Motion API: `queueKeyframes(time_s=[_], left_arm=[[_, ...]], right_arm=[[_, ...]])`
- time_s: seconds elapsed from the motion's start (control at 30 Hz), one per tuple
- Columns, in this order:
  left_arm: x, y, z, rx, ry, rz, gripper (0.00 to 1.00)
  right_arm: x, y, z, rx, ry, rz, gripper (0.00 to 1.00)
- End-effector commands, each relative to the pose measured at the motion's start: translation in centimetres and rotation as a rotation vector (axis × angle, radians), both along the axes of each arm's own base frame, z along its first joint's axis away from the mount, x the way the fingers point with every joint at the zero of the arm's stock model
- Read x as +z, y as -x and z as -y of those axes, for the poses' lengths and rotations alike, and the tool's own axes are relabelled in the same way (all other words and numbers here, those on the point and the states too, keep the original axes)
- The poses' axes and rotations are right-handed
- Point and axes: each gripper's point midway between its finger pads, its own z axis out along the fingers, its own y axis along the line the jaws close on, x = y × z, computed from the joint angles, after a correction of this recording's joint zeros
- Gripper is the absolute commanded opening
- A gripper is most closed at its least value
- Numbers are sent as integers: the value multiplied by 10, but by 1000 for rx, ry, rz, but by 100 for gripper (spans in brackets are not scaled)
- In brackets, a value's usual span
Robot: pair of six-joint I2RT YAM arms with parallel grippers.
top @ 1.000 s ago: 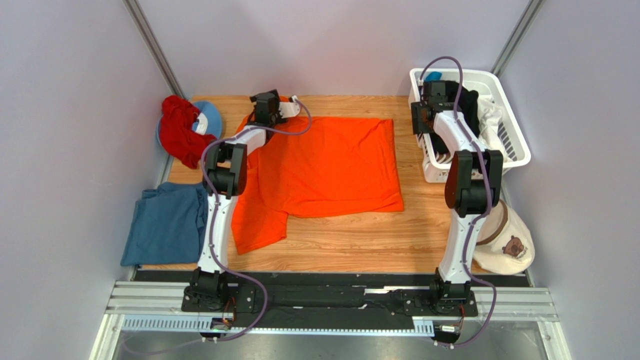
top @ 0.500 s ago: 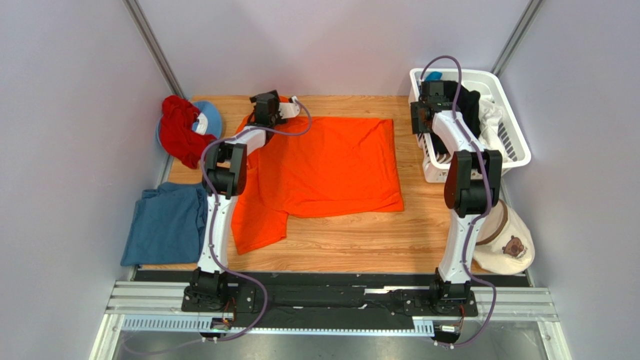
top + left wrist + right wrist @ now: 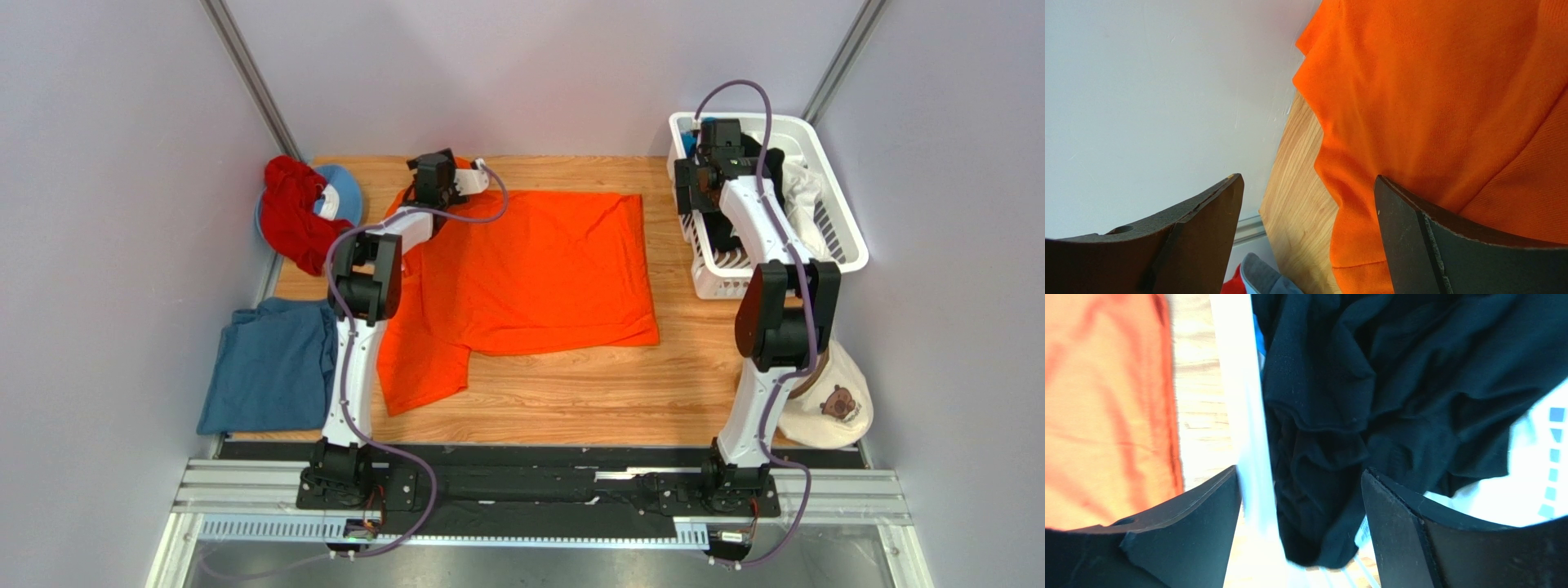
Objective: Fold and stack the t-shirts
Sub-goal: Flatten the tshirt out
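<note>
Two robot arms reach out from the near edge of a light wooden table (image 3: 577, 392). One bright orange short-sleeved t-shirt (image 3: 540, 276) lies spread mostly flat across the middle of the table, with one sleeve trailing toward the near left.

The left gripper (image 3: 1308, 184) is at the shirt's far left corner, close to the back wall. Its two dark fingers stand wide apart and grip nothing. In the wrist view one finger is over orange cloth and the other shows against the pale wall.

A white plastic slatted laundry basket (image 3: 846, 239) sits at the far right corner. It holds a crumpled black t-shirt (image 3: 1389, 404) and some white cloth (image 3: 803, 190). The right gripper (image 3: 1300, 474) is above the basket's left wall, fingers spread wide and empty. The white wall and folds of black cloth show in the gap between them. Whether the fingers touch the cloth cannot be told.

A dusty blue t-shirt (image 3: 270, 368) lies neatly folded at the table's near left edge. A crumpled red cloth (image 3: 292, 214) sits at the far left corner, partly covering a round light blue object (image 3: 346, 190). A beige cap with a bear face (image 3: 834, 404) rests at the near right, beside the right arm.
</note>
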Motion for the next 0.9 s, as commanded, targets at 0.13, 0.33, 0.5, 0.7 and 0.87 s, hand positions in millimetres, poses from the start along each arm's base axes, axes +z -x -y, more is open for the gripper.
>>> queueKeyframes(time_s=[0.13, 0.33, 0.5, 0.7, 0.87], left_arm=[[57, 3, 5, -2, 52, 82, 87], [73, 24, 7, -8, 122, 72, 87], [101, 44, 6, -6, 164, 92, 87], [135, 75, 1, -3, 197, 102, 87], [112, 137, 5, -55, 207, -75, 86]], right_arm=[[100, 10, -4, 49, -27, 200, 75], [92, 36, -58, 256, -27, 140, 76], [76, 67, -118, 470, 68, 100, 77], [28, 103, -154, 626, 36, -47, 77], [-22, 136, -154, 733, 84, -193, 77]])
